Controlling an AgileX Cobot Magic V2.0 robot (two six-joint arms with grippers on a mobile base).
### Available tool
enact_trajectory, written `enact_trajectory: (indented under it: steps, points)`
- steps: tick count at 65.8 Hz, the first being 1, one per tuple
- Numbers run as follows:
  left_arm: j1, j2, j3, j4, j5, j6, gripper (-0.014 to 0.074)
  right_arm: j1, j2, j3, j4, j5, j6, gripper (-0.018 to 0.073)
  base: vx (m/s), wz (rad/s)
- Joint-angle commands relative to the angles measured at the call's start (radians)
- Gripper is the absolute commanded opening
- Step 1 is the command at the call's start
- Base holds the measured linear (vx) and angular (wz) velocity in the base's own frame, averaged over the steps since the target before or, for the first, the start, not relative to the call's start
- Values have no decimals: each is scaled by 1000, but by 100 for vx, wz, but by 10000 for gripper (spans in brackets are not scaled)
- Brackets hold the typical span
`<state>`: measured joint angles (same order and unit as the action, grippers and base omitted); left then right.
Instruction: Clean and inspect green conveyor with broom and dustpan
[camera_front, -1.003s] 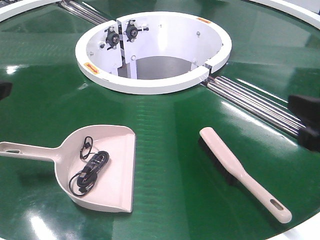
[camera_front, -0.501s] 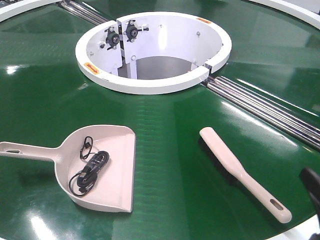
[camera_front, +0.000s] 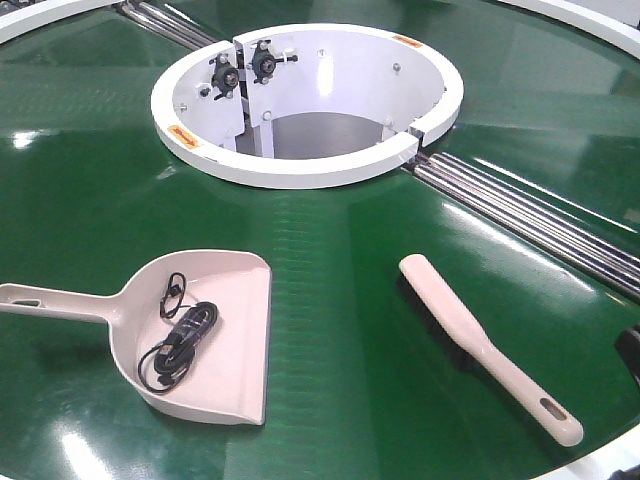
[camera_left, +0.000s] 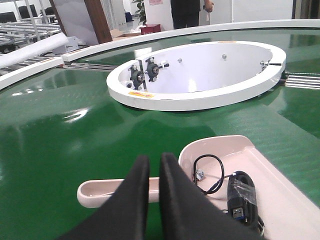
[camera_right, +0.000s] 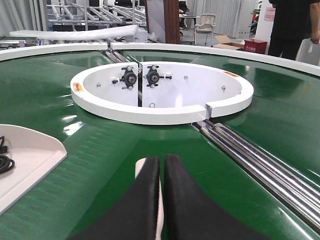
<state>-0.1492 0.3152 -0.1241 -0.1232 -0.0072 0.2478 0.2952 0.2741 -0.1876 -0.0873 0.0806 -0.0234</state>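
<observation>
Industrial workshop or factory floor. Evidence: large green conveyor (camera_front: 330, 250) with silver metal rollers (camera_right: 260, 165); metal racking (camera_right: 95, 12) behind; cardboard boxes (camera_right: 235, 42) on the floor; a standing person (camera_right: 290, 25) nearby.

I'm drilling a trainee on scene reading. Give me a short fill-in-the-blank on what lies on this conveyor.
1. The coiled black cable lies inside the ____.
2. On the green conveyor, the broom lies to the ____ of the dustpan in the front view.
3. The silver rollers run outward from the ____ central ring.
4. The left tool has its fingers nearly ____.

Missing words: dustpan; right; white; closed
</observation>
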Motion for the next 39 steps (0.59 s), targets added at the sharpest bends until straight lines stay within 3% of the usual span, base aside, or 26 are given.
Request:
enact_trajectory:
  steps: [1, 39]
  points:
    - [-7, 8, -30, -10, -68, -9, -8, -3, 6, -29, -5, -81, 0, -10, 0, 0]
    - [-7, 2, -30, -10, -66, -10, -7, -3, 6, -29, -5, -66, 0, -10, 0, 0]
